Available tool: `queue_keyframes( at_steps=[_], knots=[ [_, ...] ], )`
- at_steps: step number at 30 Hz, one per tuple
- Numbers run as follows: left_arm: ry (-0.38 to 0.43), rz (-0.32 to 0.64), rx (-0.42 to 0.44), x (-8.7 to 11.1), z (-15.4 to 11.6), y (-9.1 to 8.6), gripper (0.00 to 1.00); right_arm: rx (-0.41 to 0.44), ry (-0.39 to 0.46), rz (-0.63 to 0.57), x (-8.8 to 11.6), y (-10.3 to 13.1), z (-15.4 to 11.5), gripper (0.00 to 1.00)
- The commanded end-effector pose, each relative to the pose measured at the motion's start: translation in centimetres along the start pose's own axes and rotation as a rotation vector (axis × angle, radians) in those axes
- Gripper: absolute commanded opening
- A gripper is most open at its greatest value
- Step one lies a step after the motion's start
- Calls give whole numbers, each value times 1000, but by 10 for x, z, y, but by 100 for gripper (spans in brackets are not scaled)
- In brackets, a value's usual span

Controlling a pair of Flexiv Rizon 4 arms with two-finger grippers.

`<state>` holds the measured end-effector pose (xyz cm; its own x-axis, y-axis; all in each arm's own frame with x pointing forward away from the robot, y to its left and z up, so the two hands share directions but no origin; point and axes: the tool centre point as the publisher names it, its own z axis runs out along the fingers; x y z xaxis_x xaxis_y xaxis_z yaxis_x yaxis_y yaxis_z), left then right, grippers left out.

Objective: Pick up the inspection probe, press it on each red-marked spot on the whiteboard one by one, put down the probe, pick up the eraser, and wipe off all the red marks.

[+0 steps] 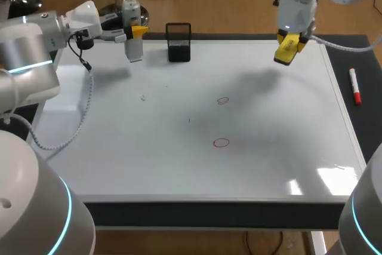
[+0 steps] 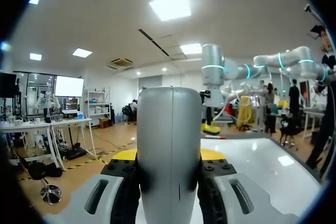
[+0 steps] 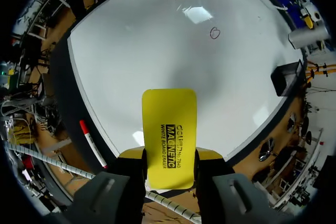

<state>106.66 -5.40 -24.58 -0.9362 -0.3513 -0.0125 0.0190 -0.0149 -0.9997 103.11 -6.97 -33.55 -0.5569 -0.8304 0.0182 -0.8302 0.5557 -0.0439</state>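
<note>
Yellow whiteboard eraser (image 3: 169, 124) clamped flat between the fingers of the right gripper (image 1: 289, 45), hanging over the whiteboard (image 1: 119, 147) near its 1 o'clock corner, while the left gripper (image 1: 136, 30) grips the grey inspection probe (image 2: 169, 124) from both sides, holding it roughly upright at the board's 11 o'clock edge, just at 9 o'clock of the black holder (image 1: 178, 42). Two thin red rings sit unwiped near mid-board: the fainter upper mark (image 1: 222, 101) and, at its 6 o'clock, the lower mark (image 1: 221, 143), both well apart from the eraser, toward its 7 o'clock. The likeliest slip is the eraser meeting the board on one edge instead of flat, which would smear a ring or leave an arc of red behind. The probe has not been put down, so if the left arm came toward mid-board during the wipe, the two arms could clash. Let go beside the holder, the round probe would probably topple and roll. The left arm's pale cable (image 1: 83, 106) droops over the board's 9 o'clock side and could snag, and the red marker (image 1: 354, 86), off the board at 3 o'clock, lies where a wide right-arm swing might knock it
</note>
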Motion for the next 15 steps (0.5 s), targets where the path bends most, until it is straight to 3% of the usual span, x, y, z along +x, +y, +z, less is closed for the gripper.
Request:
queue_keyframes(
  at_steps=[1, 15],
  knots=[
    [-2, 2, 0, 0, 1, -1, 0, 26, 35, -36, -12, 23, -4, 0],
    [-2, 2, 0, 0, 1, -1, 0, 75, 63, -240, -45, 109, -15, 0]
  ],
)
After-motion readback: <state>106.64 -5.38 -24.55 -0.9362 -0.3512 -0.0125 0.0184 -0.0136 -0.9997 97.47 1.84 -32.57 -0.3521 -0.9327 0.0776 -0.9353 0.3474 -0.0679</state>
